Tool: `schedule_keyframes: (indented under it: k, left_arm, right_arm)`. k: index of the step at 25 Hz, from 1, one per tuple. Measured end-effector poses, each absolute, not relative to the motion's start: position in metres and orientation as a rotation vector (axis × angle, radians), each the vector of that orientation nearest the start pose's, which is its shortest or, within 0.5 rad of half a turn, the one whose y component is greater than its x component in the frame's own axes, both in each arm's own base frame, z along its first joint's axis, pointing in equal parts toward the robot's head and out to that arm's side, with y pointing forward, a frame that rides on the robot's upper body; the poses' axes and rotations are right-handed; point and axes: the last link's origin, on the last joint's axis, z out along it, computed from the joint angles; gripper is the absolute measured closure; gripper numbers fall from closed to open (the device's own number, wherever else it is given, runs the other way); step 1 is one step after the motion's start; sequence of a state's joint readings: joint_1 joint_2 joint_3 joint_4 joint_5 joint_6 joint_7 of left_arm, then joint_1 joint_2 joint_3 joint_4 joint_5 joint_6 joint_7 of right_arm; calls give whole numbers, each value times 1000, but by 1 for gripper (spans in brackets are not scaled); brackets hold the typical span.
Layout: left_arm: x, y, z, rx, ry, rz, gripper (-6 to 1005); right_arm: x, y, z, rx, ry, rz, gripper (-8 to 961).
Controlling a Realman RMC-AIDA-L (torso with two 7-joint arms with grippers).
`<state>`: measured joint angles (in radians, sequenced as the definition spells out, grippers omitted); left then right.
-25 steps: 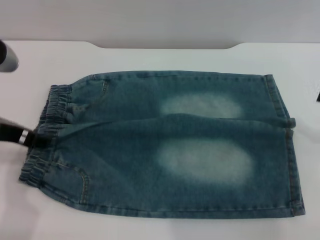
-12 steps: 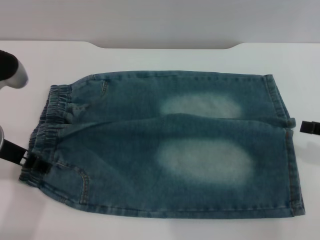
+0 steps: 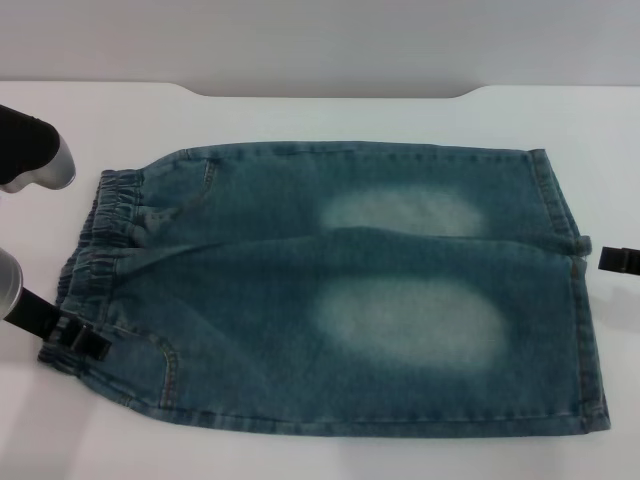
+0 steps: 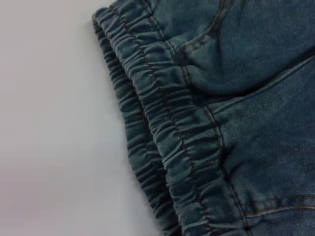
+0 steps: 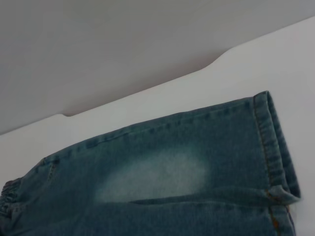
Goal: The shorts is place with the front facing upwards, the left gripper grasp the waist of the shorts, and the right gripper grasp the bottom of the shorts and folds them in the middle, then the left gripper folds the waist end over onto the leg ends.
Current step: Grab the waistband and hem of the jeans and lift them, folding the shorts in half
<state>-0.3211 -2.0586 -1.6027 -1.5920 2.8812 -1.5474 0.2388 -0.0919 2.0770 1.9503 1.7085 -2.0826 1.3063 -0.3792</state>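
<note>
— Where did the shorts [image 3: 330, 290] lie when the picture was taken?

— Flat on the white table [image 3: 330, 115], front side up, with two pale faded patches on the legs. The waist [image 3: 85, 270] pointed toward the robot's left, and the bottom of the shorts [image 3: 580, 300] toward its right.

— And nearest the onlooker, what stood out?

— The left gripper [image 3: 82, 338], a black claw on a silver arm, sat at the near corner of the waist, its tips right on the puckered elastic band. Whether it was pinching the denim or merely resting there, I could not tell.

— What did the wrist camera show on that side?

— Only the gathered band [image 4: 162, 128] running beside bare table, a pocket seam just past it. No fingers appeared there.

— Farther along?

— The right gripper [image 3: 618, 259] showed only as slim black tips at the right edge, just beside the leg ends [image 3: 578, 245] where the two legs meet, a sliver of table between them. Its fingers' spread could not be made out.

— And at the back?

— The far leg's stitched hem [image 5: 275, 142] lay flat near the table's rear edge, where a shallow notch cut in.
</note>
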Motion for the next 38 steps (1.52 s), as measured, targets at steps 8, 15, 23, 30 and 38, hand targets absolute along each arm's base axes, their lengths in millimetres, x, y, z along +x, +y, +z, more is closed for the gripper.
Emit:
schedule_keyframes:
  k: [8,15,23,30,38]
  left_arm:
    - [-247,311,29,-2114,-1181,670,222]
    - [-250,312,27,-2115,-1188,679,223]
    - [-246,310,30,-2123,-1169,679,393]
    - [-252,308,27,-2132,-1184,712,670]
    - [-248,306,23,-2151,-1166,717,771]
  right_arm:
    - [267,260,86,-1978,1564,411,185]
    - [259,260,93,-1994,1523,416,184]
    - [251,258,99,-2003,1499,422,186]
    - [249,257,100,-2008,1502,427,185]
    - [249,254,96,-2013,1549,413,185]
